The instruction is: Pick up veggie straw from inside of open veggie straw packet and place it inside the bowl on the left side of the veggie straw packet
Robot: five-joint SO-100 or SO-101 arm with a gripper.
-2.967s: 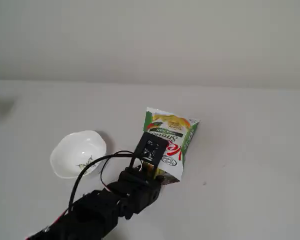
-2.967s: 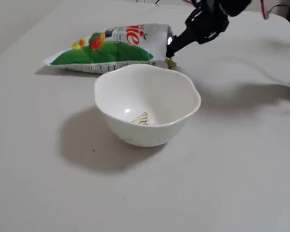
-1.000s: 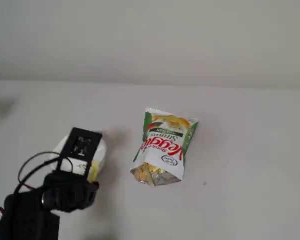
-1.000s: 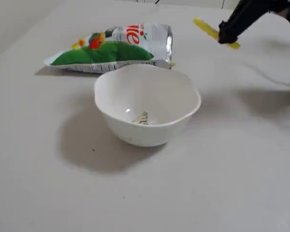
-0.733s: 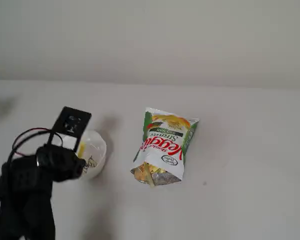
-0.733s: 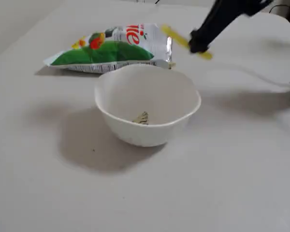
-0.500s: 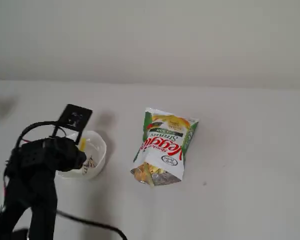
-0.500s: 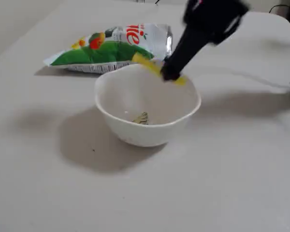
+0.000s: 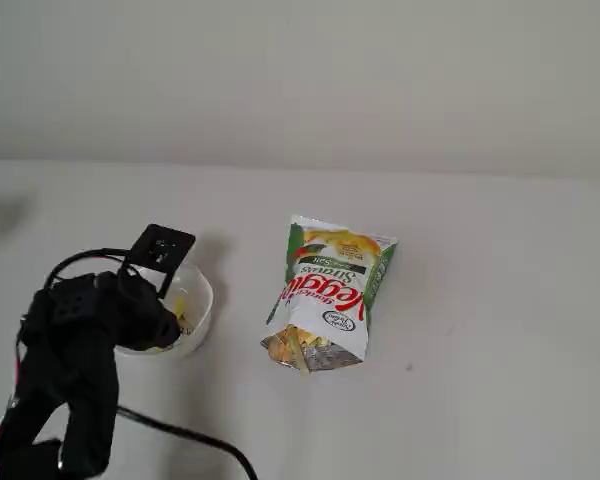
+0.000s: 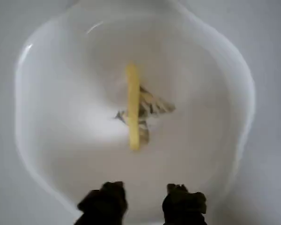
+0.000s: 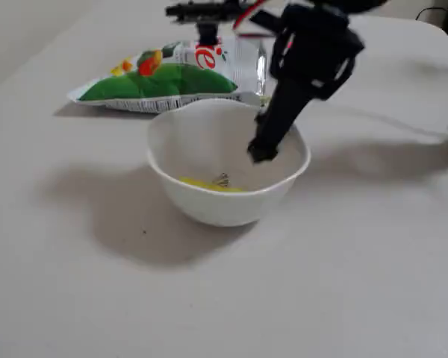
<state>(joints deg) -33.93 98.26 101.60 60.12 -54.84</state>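
Veggie straw [image 10: 132, 107] in bowl [image 10: 234, 89] — hand [image 10: 141, 204] empty, fingers apart.

You can read "Veggie Straws" in red on the veggie straw packet [image 9: 329, 290]; its smaller print seems illegible.

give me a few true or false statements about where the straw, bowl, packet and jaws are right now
1. The veggie straw lies inside the bowl. True.
2. The gripper grips the straw. False: in the wrist view the jaws stand apart with nothing between them, and the straw lies loose on the bowl's bottom.
3. The veggie straw packet stands upright. False: it lies flat on the table.
4. More straws show at the packet's open end. True.
5. The straw lies across the small dark drawing in the bowl. True.
6. The bowl is tipped on its side. False: it sits upright, beside the packet.
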